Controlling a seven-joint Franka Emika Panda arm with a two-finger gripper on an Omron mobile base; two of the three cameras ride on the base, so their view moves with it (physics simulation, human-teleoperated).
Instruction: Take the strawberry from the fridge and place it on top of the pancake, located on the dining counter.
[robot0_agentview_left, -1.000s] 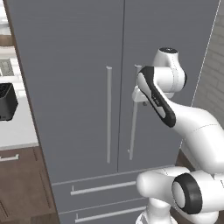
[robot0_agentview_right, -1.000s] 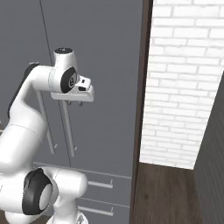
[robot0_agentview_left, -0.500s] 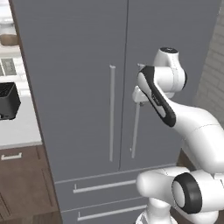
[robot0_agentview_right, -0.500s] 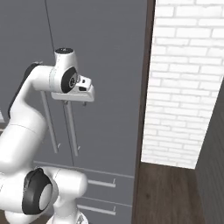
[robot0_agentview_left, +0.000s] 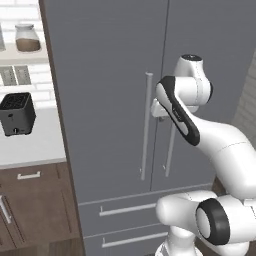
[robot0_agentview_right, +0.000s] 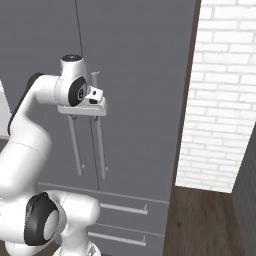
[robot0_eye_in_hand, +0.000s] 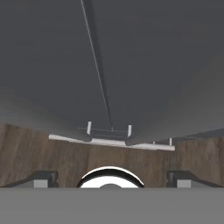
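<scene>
Fridge (robot0_agentview_left: 110, 100) fronts take up most of both base views: tall matte grey double doors, shut, with the seam between them running down the upper middle of the left base view. Two long vertical bar handles (robot0_agentview_left: 146, 125) flank that seam, and two lower drawers (robot0_agentview_left: 125, 207) with horizontal pulls sit along the bottom. The strawberry cannot be seen with the doors closed.

At the left of the left base view, a white counter (robot0_agentview_left: 30, 145) carries a black toaster (robot0_agentview_left: 17, 114), with dark-brown wooden cabinets (robot0_agentview_left: 35, 210) below it and a jar (robot0_agentview_left: 26, 38) on a shelf at the upper left. In the right base view a white brick wall (robot0_agentview_right: 222, 95) stands along the right side, hard against the fridge's right edge, and dark wood floor (robot0_agentview_right: 200, 220) fills the lower right corner, the one open stretch beside the robot.

The gripper (robot0_agentview_right: 85, 119) sits at centre left of the right base view, right in front of the handles at about their upper ends. Its fingers (robot0_eye_in_hand: 41, 178) stand spread wide apart at the bottom corners of the hand view, released and holding nothing. That view looks down the door faces to the drawer pulls (robot0_eye_in_hand: 111, 142) and the floor beneath.
</scene>
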